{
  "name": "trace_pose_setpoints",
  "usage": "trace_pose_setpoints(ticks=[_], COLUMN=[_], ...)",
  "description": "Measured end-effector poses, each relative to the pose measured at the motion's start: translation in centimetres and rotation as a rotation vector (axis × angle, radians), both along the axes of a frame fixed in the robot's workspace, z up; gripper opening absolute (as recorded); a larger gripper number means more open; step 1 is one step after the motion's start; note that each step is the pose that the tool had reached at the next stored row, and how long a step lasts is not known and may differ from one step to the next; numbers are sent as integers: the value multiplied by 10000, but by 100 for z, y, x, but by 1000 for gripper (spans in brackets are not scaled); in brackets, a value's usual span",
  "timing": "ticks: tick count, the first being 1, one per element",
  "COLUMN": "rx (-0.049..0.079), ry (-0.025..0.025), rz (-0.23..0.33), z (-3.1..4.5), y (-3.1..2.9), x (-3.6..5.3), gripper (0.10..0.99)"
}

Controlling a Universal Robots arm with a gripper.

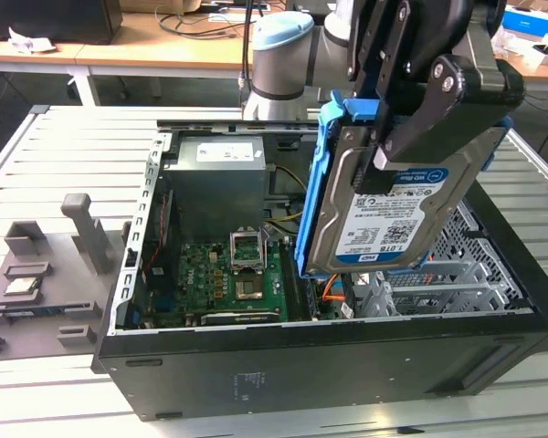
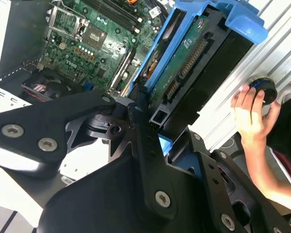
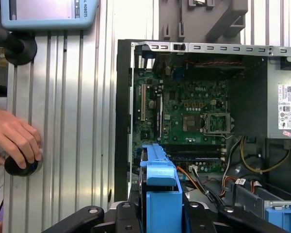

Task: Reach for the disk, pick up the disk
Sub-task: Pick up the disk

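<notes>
Black end effector [image 1: 411,119] clamped on flat silver-metal disk [image 1: 384,219]

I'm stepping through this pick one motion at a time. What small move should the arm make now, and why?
Probably a short, straight lift. The gripper is shut on the disk, which hangs tilted above the open computer case, its lower edge still near the drive cage and orange cables. A person's hand rests on the table beside the case, so sideways travel looks riskier.
</notes>
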State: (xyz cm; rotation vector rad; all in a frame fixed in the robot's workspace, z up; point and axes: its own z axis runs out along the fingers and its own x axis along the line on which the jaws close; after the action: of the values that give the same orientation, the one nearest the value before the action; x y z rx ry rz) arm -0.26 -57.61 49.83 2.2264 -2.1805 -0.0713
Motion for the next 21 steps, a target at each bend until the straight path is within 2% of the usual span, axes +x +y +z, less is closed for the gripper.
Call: trace_pose_setpoints(ticks=[5, 15, 21], rx=[-2, -8, -13], ry=[-1, -1, 0], rz=[-1, 0, 0], z=[-5, -20, -22], y=[0, 2, 13], x=[78, 311, 413], gripper=[365, 365, 365])
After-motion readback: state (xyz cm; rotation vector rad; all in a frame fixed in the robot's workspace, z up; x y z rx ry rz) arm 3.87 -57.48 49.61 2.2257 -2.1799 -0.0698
